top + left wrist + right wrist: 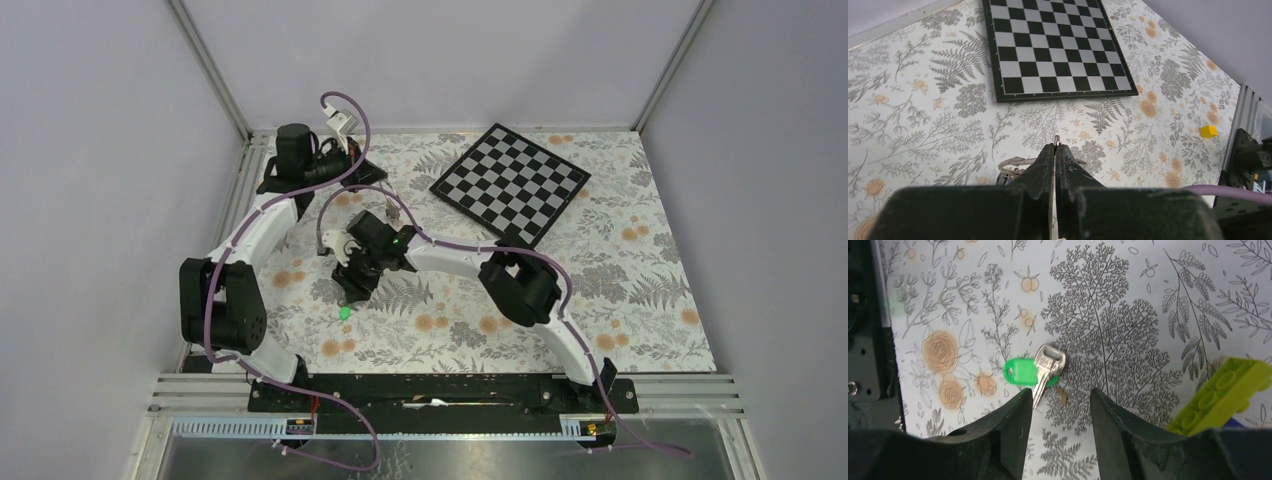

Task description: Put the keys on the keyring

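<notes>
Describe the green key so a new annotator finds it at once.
On the floral table, find the right gripper, left of centre and nearer than the chessboard. The key lies flat just past its open jaws. It is silver metal across a bright green plastic tag, unlike the paler lime studded brick beside it.

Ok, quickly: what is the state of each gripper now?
Left gripper: closed on a small metal piece; which, cannot be told.
Right gripper: open, empty, above the green-headed metal key.
</notes>
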You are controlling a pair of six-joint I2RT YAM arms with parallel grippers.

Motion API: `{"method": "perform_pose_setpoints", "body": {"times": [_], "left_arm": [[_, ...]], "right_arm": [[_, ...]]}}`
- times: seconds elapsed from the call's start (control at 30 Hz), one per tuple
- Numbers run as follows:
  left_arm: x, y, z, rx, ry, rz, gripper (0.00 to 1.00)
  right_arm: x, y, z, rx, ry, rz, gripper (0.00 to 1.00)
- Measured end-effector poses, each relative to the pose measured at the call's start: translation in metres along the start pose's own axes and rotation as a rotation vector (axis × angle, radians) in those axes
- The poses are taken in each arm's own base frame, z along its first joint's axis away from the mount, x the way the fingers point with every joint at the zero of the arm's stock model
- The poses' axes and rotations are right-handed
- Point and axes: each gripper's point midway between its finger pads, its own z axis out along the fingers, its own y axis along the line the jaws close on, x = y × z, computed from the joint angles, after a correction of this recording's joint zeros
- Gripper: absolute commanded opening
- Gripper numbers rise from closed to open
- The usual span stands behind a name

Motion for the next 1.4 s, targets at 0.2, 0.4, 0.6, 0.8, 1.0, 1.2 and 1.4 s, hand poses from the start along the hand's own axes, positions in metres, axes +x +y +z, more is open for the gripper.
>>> {"method": "perform_pose_setpoints", "body": {"times": [0.2,0.4,0.6,0.8,1.0,1.2,1.4], "left_arm": [[0.007,0.014,-0.001,-0.034,0.018,-0.010,0.00],[0.006,0.013,-0.002,-0.033,0.025,0.000,0.00],[0.008,0.012,-0.002,-0.029,0.036,-0.005,0.00],[0.009,0.010,-0.002,-0.023,0.039,-0.005,0.00],[0.011,0.008,-0.002,-0.017,0.047,-0.014,0.00],[0.014,0.007,-0.002,-0.015,0.057,-0.022,0.00],[0.017,0.007,-0.003,-0.008,0.074,0.000,0.00]], "right_arm": [[-0.006,-0.003,0.018,0.015,0.033,0.008,0.51],[-0.008,0.001,0.027,0.010,0.050,0.011,0.47],[-0.001,0.003,0.030,0.009,0.070,0.019,0.38],[0.000,0.003,0.031,0.021,0.079,0.017,0.21],[0.001,0.003,0.031,0.024,0.083,0.017,0.06],[0.001,0.004,0.031,0.023,0.083,0.015,0.02],[0.002,0.005,0.029,0.023,0.086,0.003,0.00]]}}
